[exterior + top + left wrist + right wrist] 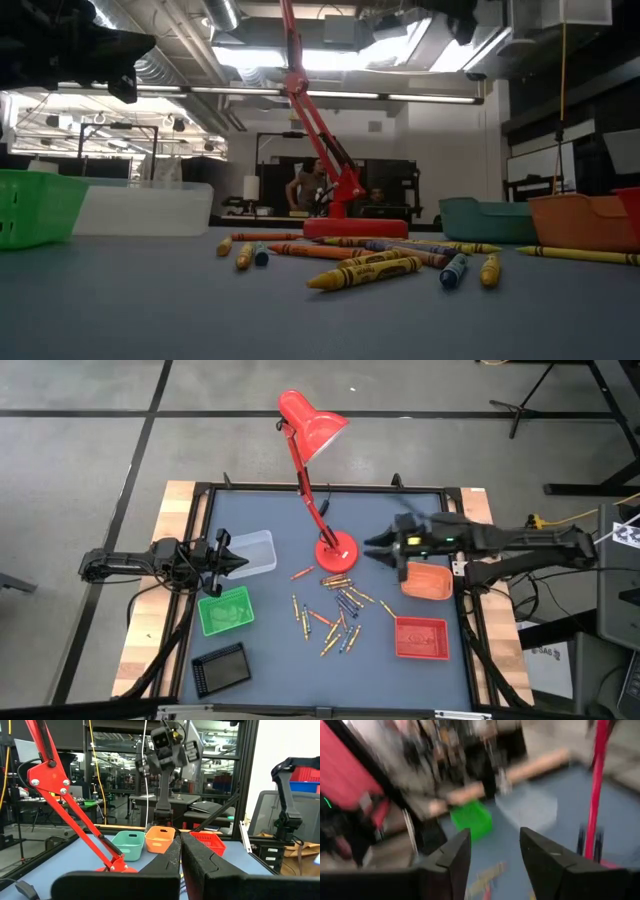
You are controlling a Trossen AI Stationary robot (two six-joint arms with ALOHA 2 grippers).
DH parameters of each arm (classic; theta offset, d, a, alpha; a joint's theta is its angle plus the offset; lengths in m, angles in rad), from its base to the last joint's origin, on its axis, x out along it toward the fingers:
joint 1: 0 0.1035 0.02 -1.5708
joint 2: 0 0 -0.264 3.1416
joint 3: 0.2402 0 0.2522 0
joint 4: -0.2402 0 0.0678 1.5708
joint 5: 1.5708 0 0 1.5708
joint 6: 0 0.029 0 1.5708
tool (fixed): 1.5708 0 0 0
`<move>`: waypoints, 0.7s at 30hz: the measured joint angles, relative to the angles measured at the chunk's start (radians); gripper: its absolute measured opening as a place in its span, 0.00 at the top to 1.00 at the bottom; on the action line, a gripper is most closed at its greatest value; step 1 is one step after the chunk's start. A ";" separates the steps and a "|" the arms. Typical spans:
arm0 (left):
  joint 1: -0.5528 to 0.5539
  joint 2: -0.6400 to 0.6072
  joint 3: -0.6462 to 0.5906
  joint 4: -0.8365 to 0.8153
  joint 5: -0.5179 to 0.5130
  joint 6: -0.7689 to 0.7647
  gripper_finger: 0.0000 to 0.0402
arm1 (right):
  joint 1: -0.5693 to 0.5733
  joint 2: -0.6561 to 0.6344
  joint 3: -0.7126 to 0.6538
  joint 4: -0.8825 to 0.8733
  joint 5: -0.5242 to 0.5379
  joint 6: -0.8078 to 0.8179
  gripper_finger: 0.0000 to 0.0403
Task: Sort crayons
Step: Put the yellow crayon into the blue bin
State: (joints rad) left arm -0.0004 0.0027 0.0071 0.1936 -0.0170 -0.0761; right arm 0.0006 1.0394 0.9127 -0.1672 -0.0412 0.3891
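While your left gripper waits clenched on nothing at the table's left edge, between the clear tray and the green tray, your right gripper hangs above the table's right half with its fingers spread and nothing between them.

Starting at the near edge, you have a black tray by the near-left corner and a red tray toward the near-right corner. The crayons lie loose on the table between those trays, scattered across the middle, none of them in any tray that you can see. One orange crayon lies apart from the rest, on the side of the clear tray.

Farther back, the red lamp stands with its round base just beyond the crayons, its arm leaning toward the far edge. Your right gripper sits just beside that base, on the side toward the orange tray. From the left wrist view you also see a teal tray touching the orange one.

Beyond the table, the low view shows a person in the room.
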 joint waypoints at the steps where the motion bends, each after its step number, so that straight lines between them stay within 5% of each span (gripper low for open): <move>1: 0.000 0.000 0.000 0.000 0.000 0.000 1.00 | 0.000 0.038 0.031 -0.050 -0.010 -0.001 0.58; 12: 0.000 0.000 0.000 0.000 -0.001 0.000 1.00 | 0.001 0.333 0.157 -0.363 -0.243 0.026 0.63; 21: 0.000 0.000 0.000 -0.001 -0.001 0.000 1.00 | 0.008 0.473 0.158 -0.452 -0.175 0.025 0.63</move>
State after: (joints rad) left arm -0.0002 0.0025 0.0074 0.1925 -0.0177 -0.0761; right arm 0.0081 1.5128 1.0702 -0.6187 -0.2166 0.4145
